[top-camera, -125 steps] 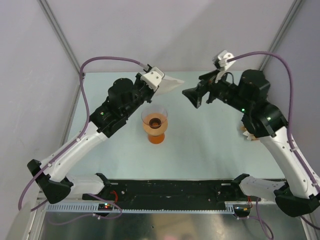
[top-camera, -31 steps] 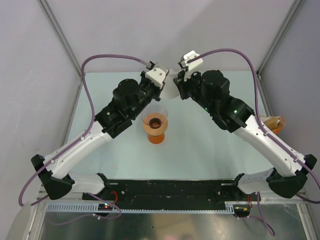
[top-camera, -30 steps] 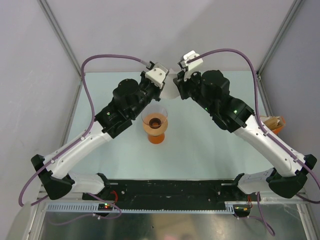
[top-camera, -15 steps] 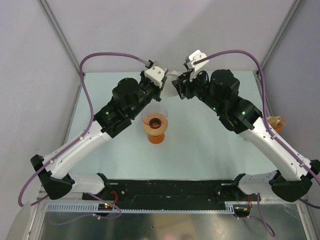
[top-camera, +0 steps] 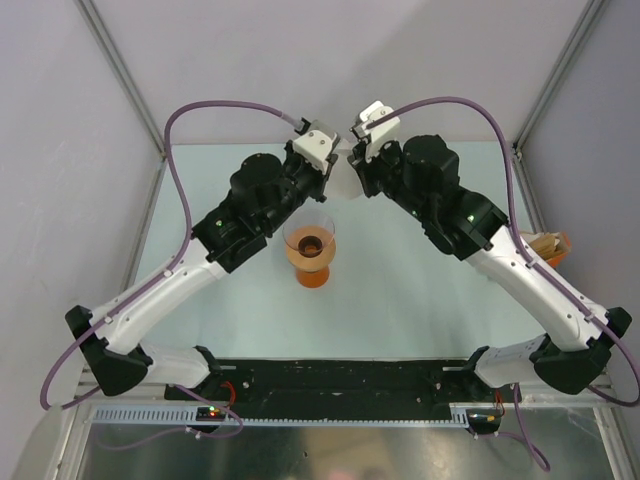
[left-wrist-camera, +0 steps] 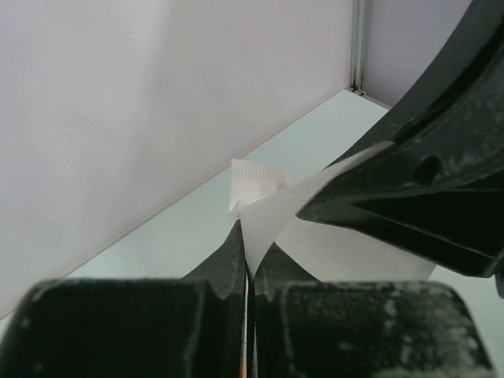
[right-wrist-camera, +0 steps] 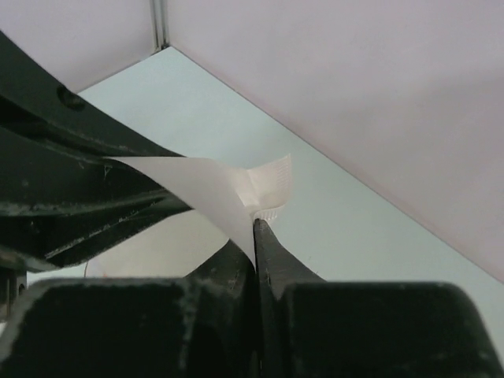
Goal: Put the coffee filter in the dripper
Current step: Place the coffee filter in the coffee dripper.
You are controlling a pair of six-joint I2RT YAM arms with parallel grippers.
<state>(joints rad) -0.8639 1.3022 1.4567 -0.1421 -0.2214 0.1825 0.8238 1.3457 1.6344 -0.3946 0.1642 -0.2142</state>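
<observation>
1. Task status: not complete. The coffee filter point(right-wrist-camera: 205, 185) is off the desk point(top-camera: 420, 290) and in the air, pinched between the two grippers. No part of it is in the dripper point(top-camera: 309, 248).
2. Dripper: stands upright and apart from both grippers near the middle of the desk, with its clear cone empty and its mouth facing up.
3. Coffee filter, location: in the top view it shows as a small white patch just beyond the dripper's far rim, between the two wrists. Both wrist views show it partly spread, with one folded, ribbed corner sticking up.
4. Left gripper point(left-wrist-camera: 248, 252): clenched on one edge of the filter, with the paper running up out of the closed jaws.
5. Right gripper point(right-wrist-camera: 253, 240): jaws pressed together on another edge of the same filter, facing the left gripper at close range.
6. Arm pose: both arms reach forward and inward from their bases and meet wrist to wrist, forming an arch over the far side of the dripper.
7. Left to do, as judged: open the filter into a cone, bring it over the dripper's mouth, seat it and let go.
</observation>
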